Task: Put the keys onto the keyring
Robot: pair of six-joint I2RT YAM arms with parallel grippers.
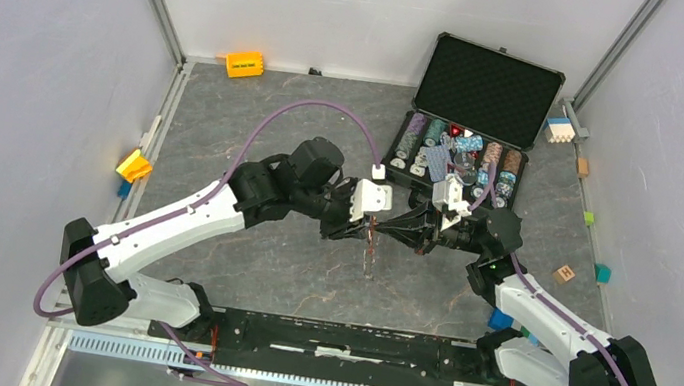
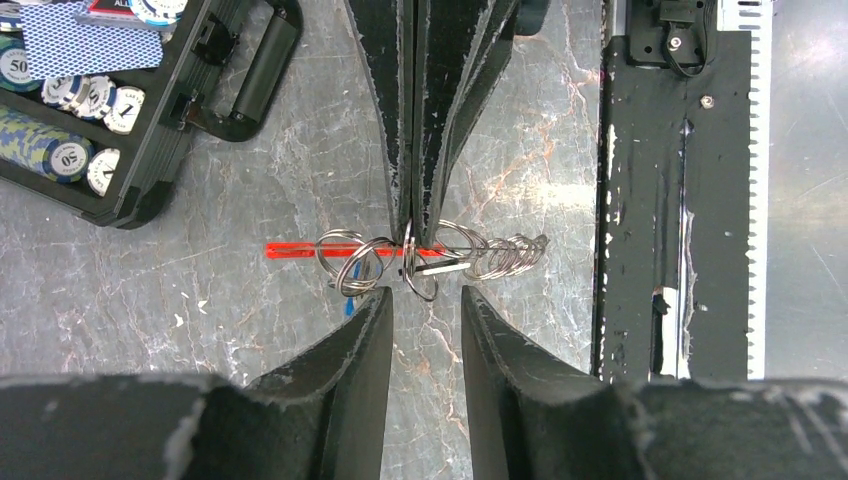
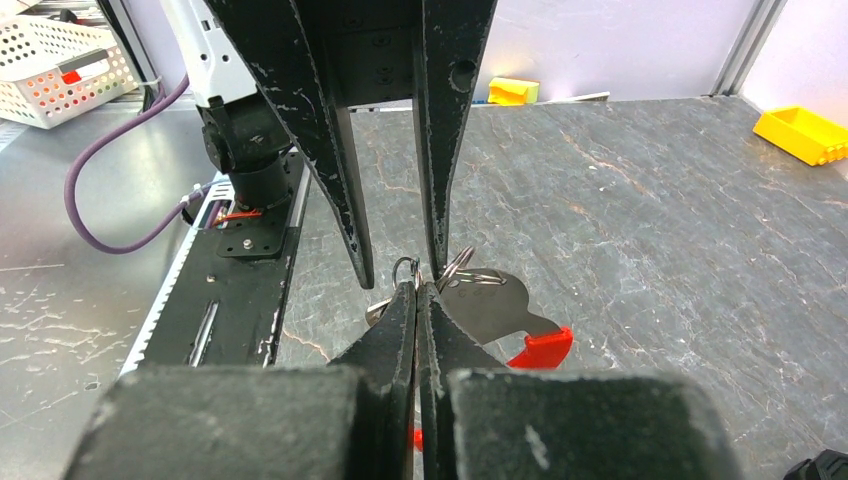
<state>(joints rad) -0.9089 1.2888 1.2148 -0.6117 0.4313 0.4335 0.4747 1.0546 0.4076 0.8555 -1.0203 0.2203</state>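
Keyring point(image 2: 500, 256): likely light, stiff, slippery wire loops; pinch one ring. Right fingers point(image 3: 397, 330) clenched on it; left fingers point(image 2: 350, 340) parted, empty.

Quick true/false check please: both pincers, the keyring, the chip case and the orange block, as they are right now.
1. The right pincer is shut on the keyring. True.
2. The left pincer is clamped tight. False: its jaws stand apart.
3. The poker chip case is closed. False: its lid stands up and the chips show.
4. The orange block lies by the back wall, away from both arms. True.
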